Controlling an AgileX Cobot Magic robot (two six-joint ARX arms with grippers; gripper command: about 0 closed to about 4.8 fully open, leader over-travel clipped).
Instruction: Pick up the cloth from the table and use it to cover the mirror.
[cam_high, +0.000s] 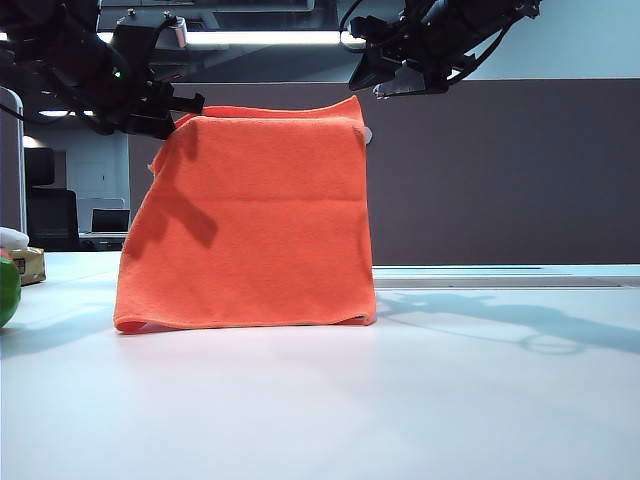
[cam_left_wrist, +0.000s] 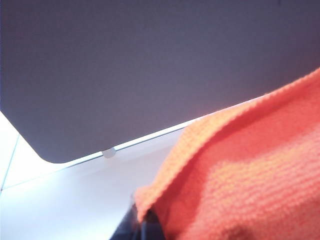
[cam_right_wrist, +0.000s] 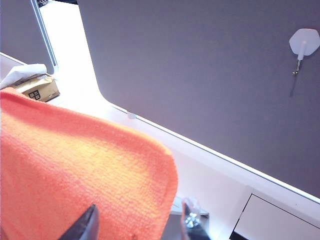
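Draping cloth (cam_high: 250, 220), left gripper (cam_high: 178, 110) clamped, right gripper (cam_high: 405, 85) spread.

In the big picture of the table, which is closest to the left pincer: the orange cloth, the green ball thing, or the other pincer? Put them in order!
From the left pincer, shut at the upper left:
1. Orange cloth: its top corner is right at the pincer.
2. Right pincer: open, above the cloth's far top corner.
3. Green object: low on the table, at the left edge.
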